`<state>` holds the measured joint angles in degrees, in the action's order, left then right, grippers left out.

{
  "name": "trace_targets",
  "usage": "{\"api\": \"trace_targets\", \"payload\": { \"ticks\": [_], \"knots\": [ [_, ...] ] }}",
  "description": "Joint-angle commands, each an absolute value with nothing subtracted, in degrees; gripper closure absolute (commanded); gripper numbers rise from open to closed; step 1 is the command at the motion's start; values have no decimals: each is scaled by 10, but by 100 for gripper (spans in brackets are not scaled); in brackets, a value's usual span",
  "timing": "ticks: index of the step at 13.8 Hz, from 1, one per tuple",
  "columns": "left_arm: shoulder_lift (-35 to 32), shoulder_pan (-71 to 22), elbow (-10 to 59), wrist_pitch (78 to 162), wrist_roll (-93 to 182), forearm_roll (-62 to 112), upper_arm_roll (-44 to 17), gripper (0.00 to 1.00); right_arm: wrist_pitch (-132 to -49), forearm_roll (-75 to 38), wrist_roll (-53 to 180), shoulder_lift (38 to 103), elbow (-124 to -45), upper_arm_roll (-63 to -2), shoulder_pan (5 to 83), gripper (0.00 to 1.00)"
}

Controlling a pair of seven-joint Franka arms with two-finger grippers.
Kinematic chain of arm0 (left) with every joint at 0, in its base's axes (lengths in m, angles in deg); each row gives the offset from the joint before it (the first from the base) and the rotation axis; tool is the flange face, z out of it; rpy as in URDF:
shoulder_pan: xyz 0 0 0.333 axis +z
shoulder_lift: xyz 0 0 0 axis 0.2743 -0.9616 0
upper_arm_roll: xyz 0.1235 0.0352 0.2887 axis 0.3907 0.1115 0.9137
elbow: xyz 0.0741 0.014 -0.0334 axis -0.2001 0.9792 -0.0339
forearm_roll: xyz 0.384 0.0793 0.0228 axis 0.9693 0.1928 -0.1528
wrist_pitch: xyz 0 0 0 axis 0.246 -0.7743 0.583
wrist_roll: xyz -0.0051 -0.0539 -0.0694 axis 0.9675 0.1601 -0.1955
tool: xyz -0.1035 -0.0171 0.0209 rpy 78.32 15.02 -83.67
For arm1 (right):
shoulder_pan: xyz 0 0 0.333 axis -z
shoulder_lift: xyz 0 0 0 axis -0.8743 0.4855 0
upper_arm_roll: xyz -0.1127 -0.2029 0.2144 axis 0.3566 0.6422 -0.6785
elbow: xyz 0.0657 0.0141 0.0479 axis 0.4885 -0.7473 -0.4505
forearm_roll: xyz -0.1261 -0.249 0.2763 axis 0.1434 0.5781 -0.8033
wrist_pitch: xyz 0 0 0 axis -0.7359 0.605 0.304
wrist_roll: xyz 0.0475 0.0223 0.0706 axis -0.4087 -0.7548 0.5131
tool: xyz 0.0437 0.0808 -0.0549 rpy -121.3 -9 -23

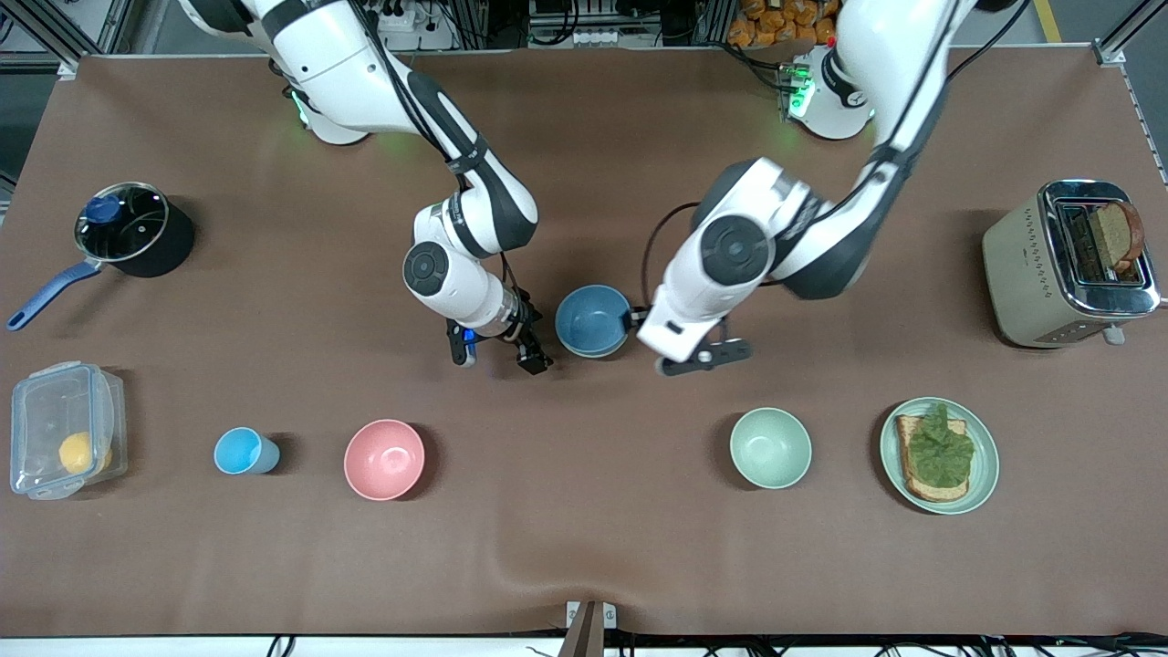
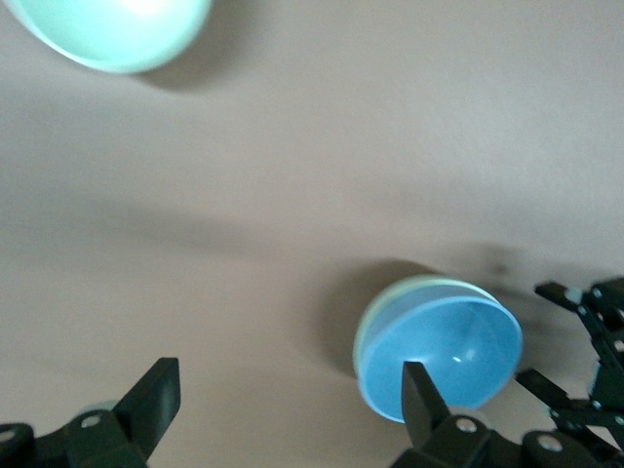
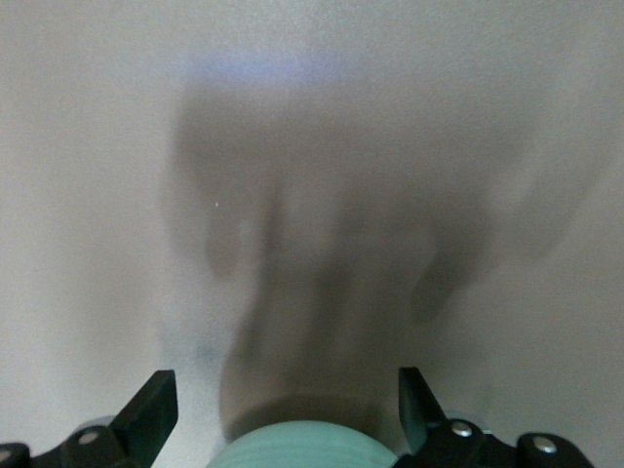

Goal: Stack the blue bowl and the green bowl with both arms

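The blue bowl (image 1: 593, 318) sits in the middle of the table, nested in the green bowl (image 2: 414, 290), whose pale yellowish rim shows around it in the left wrist view. The blue bowl also shows there (image 2: 444, 356). My left gripper (image 1: 704, 358) is open and empty, beside the stack toward the left arm's end; in its wrist view (image 2: 288, 390) one finger overlaps the bowl's edge. My right gripper (image 1: 497, 354) is open and empty beside the stack toward the right arm's end (image 3: 288, 400). A pale green rounded surface (image 3: 302, 447) shows between its fingers; I cannot tell what it is.
A mintier green bowl (image 1: 770, 447), a pink bowl (image 1: 384, 459) and a light-blue cup (image 1: 242, 452) stand nearer the front camera. A green plate with toast (image 1: 985, 461) and a toaster (image 1: 1031, 265) are at the left arm's end. A lidded pot (image 1: 128, 228) and a clear container (image 1: 64, 429) are at the right arm's end.
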<state>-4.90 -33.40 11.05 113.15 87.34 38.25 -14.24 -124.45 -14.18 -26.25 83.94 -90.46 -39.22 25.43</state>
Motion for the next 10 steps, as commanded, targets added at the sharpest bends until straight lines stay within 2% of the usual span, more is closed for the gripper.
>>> {"api": "trace_targets", "payload": {
  "ticks": [1, 7, 10],
  "knots": [
    [5, -289, 125, 1115, 875, 432, -142, 0, -1236, -157, -244, 825, -911, -391, 261, 0],
    [99, -170, 130, 1058, 722, 432, -148, 0, -969, -130, -173, 726, -905, -368, 342, 0],
    [153, -125, 139, 1015, 649, 403, -148, 0, -885, -113, -151, 705, -892, -357, 368, 0]
  ]
}}
